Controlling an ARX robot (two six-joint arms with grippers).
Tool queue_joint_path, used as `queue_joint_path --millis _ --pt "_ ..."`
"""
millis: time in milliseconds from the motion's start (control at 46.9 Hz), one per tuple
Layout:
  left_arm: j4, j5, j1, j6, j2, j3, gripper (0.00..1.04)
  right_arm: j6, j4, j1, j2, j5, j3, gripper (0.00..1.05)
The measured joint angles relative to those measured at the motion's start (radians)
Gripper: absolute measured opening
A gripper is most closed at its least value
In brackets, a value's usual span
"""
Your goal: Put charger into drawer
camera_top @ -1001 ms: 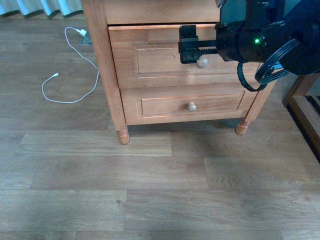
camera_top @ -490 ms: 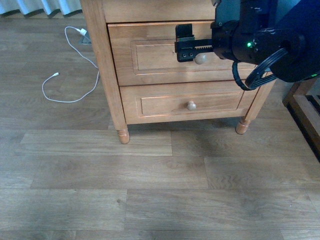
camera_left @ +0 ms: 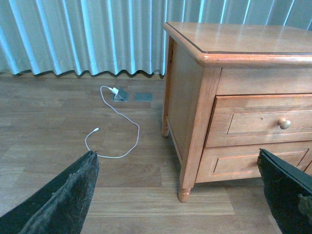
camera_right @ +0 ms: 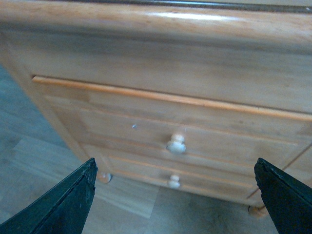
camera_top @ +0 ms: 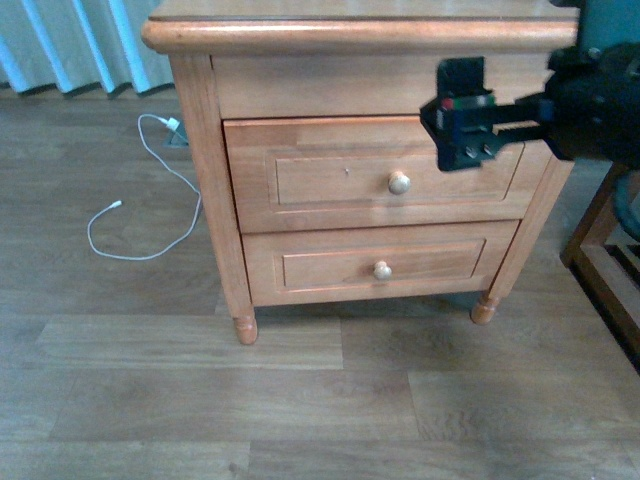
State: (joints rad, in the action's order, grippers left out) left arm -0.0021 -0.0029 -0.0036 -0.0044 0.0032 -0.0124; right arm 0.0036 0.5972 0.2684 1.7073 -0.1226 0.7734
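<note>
The drawer [camera_top: 370,172] is closed, and I can spot the charger plugged in near the curtain; right tool [camera_top: 462,112] hangs spread wide just above the knob [camera_top: 399,182], left tool [camera_left: 175,195] gapes too; a charger's probably light and rigid, so grab the block; white cable [camera_top: 150,200] on the floor isn't in the way.

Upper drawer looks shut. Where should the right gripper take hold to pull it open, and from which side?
Take the drawer by its round pale knob, the only part that stands out from the flat recessed front. Come straight in from the front, with the right gripper lowered and moved toward the robot's left; it now sits above and to the right of the knob. Its fingers look spread wide enough to straddle it.
</note>
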Motion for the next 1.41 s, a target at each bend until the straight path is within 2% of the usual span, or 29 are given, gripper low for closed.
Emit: queue_joint_path --millis 213,426,511,596,618,660,703,724,746,788,831,1022,1363,1406 --pt "0.0 0.0 0.0 0.0 0.0 0.0 0.99 0.023 -0.209 -0.053 -0.497 -0.082 -0.301 0.96" --pt "0.0 0.0 0.0 0.0 0.0 0.0 0.99 0.083 -0.554 -0.177 -1.085 -0.146 -0.48 0.96" --pt "0.0 0.0 0.0 0.0 0.0 0.0 0.99 0.094 -0.586 -0.21 -1.223 -0.149 -0.499 0.96" --pt "0.0 0.0 0.0 0.0 0.0 0.0 0.99 0.098 -0.586 -0.21 -1.229 -0.15 -0.499 0.96" --pt "0.0 0.0 0.0 0.0 0.0 0.0 0.99 0.094 -0.568 -0.202 -1.23 -0.117 -0.506 0.95" --pt "0.0 0.0 0.0 0.0 0.0 0.0 0.99 0.063 -0.475 -0.172 -1.241 0.016 -0.546 0.89" --pt "0.0 0.0 0.0 0.0 0.0 0.0 0.99 0.034 -0.364 -0.154 -1.275 0.183 -0.6 0.76" --pt "0.0 0.0 0.0 0.0 0.0 0.0 0.99 0.024 -0.351 -0.156 -1.289 0.215 -0.61 0.71" --pt "0.0 0.0 0.0 0.0 0.0 0.0 0.99 0.019 -0.348 -0.167 -1.302 0.214 -0.619 0.65" --pt "0.0 0.0 0.0 0.0 0.0 0.0 0.99 0.012 -0.349 -0.224 -1.326 0.141 -0.636 0.55" --pt "0.0 0.0 0.0 0.0 0.0 0.0 0.99 0.007 -0.353 -0.252 -1.341 0.128 -0.651 0.46" --pt "0.0 0.0 0.0 0.0 0.0 0.0 0.99 -0.002 -0.381 -0.266 -1.418 0.124 -0.698 0.01" --pt "0.0 0.0 0.0 0.0 0.0 0.0 0.99 -0.003 -0.424 -0.266 -1.533 0.121 -0.768 0.02" --pt "0.0 0.0 0.0 0.0 0.0 0.0 0.99 -0.003 -0.477 -0.266 -1.575 0.121 -0.767 0.02"
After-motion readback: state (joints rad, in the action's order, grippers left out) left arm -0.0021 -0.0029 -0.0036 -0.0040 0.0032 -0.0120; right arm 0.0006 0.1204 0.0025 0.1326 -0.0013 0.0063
